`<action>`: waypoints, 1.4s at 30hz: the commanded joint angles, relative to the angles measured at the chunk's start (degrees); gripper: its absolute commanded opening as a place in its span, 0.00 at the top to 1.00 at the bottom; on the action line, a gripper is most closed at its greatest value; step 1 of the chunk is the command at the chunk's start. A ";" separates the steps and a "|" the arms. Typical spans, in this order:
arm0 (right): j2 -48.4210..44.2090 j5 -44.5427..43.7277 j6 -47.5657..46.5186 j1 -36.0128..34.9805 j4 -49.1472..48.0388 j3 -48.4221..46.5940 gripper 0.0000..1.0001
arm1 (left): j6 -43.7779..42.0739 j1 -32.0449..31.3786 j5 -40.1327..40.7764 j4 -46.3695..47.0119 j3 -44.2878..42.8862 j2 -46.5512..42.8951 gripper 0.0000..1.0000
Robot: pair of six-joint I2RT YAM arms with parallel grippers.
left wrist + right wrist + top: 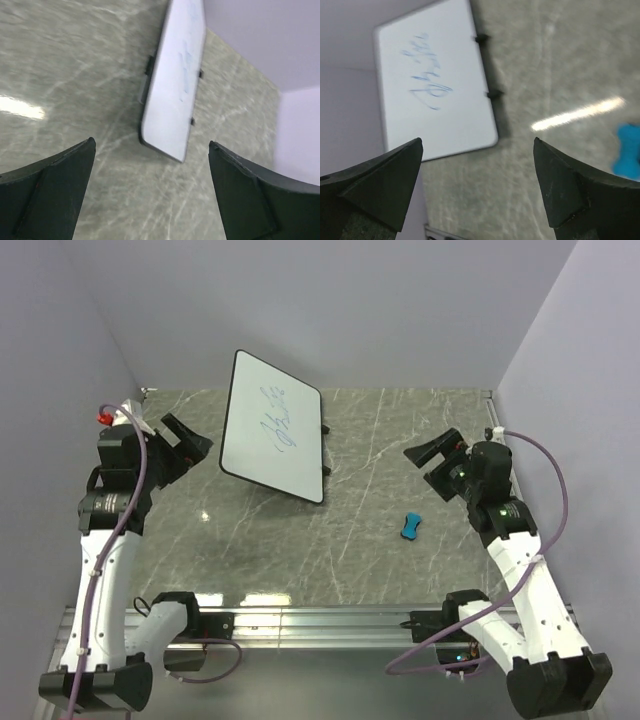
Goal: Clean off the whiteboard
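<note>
The whiteboard (272, 427) stands tilted on small black feet at the back middle of the table, with blue scribbled writing on it. It also shows edge-on in the left wrist view (175, 85) and face-on in the right wrist view (432, 85). A small blue eraser block (410, 526) lies flat right of centre, and shows at the right edge of the right wrist view (627, 150). My left gripper (190, 445) is open and empty, held left of the board. My right gripper (432, 455) is open and empty, held right of the board, behind the eraser.
Grey walls close in the table at the back and both sides. A metal rail (320, 620) runs along the near edge between the two arm bases. A red-capped fitting (104, 416) sits on my left wrist.
</note>
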State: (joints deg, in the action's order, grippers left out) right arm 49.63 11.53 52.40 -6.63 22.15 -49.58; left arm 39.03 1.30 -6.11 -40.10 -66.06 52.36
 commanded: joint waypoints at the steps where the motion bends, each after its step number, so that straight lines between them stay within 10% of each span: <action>1: 0.98 -6.85 -2.99 -0.49 15.83 -7.78 0.03 | -0.97 -0.16 -10.75 0.88 0.40 -3.65 0.01; 8: 10.75 -11.44 -10.47 -0.66 29.96 -10.63 0.05 | 2.81 -1.82 -13.68 5.56 10.86 -8.59 0.01; 20: 23.05 -17.94 -11.80 -4.18 27.86 0.10 0.11 | -0.53 -14.56 13.13 -10.35 15.34 -20.01 0.01; 42: 42.58 -18.99 -14.17 -11.38 23.19 -10.27 0.24 | 0.09 -17.65 13.40 -11.41 16.32 -20.37 0.01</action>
State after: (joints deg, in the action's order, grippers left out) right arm 93.38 -5.08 39.79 -17.87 43.79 -56.18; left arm 39.57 -16.19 6.13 -51.62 -49.82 32.67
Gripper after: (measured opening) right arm 0.763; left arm 0.995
